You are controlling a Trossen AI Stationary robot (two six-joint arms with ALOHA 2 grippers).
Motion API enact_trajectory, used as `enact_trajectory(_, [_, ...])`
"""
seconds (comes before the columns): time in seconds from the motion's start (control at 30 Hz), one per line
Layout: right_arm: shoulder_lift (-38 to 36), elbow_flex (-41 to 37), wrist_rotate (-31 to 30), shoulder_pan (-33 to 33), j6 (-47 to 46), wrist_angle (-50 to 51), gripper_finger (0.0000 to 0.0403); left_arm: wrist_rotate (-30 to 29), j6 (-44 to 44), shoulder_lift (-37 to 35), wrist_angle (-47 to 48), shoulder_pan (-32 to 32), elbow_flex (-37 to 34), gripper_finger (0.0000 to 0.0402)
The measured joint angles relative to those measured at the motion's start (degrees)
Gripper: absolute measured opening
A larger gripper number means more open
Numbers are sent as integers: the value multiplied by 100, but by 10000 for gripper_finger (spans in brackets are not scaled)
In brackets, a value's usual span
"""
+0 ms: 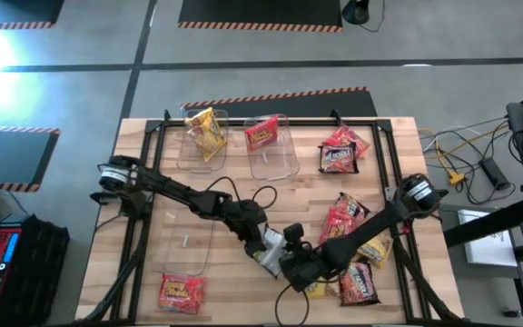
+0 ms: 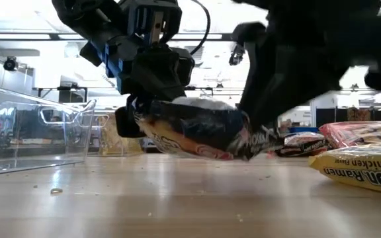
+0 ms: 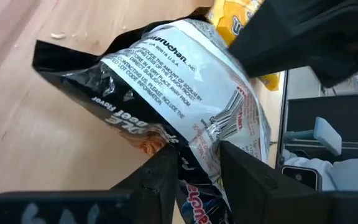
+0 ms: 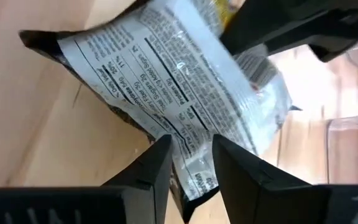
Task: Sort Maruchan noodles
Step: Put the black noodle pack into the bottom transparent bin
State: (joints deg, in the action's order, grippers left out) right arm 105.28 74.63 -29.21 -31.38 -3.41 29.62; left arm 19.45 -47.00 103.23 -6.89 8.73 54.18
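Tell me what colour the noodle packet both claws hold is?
Dark packet, silvery-white printed back; left wrist view shows best.

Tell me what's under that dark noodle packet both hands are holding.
Bare wooden table. In the low view the dark packet hangs clear of it, pinched by the left hand and right hand. Nothing shows beneath; the packet's underside is hidden.

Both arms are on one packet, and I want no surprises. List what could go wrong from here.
1. The left gripper and right gripper both pinch the same dark beef packet, which is held off the table; pulling apart could tear it.
2. If one lets go early, the packet may swing or slip.
3. A yellow chicken packet lies close by; a low carry could drag it.
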Motion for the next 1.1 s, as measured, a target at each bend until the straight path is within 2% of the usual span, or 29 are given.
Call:
enact_trajectory(0.23, [-448, 9, -30, -147, -338, 1, 107, -332, 208, -263, 435, 0, -29, 83])
enact_trajectory(0.37, [-648, 9, 218, -242, -760, -17, 107, -533, 337, -418, 688, 2, -37, 78])
enact_trajectory(0.6, [-691, 11, 267, -417, -1044, -16, 107, -887, 600, -827, 912, 6, -40, 78])
enact_trajectory(0.8, [-691, -80, 264, -422, -1523, -26, 107, -910, 603, -895, 1386, 11, -44, 78])
enact_trajectory(1.1, [-230, -442, 219, -374, -1957, -1303, 104, -950, 804, -943, 1781, 46, -44, 79])
